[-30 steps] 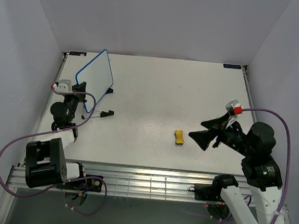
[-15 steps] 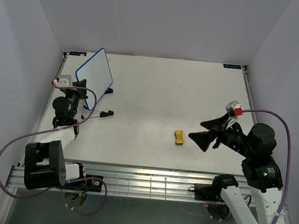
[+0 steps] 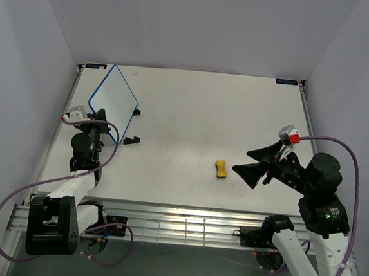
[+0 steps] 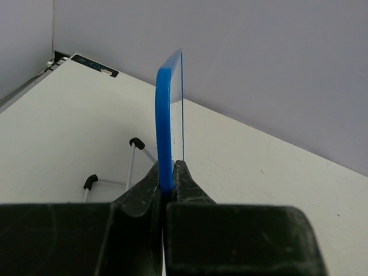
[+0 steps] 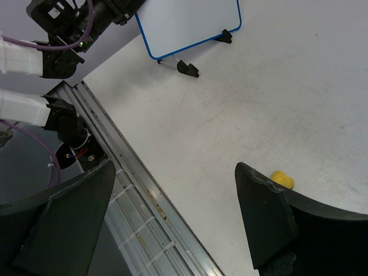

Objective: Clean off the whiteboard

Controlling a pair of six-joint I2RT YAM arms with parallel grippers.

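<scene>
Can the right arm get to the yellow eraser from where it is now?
Probably yes. The right tool stands open well above the level of the yellow eraser, with only open air between them and nothing blocking the way.

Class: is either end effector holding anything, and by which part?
The left end effector grips the whiteboard by the edge of its blue frame; the right end effector is open and empty.

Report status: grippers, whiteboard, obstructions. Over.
Left gripper shut on whiteboard frame. Right gripper open, empty. Eraser on table well below its level, untouched. No obstruction seen.
</scene>
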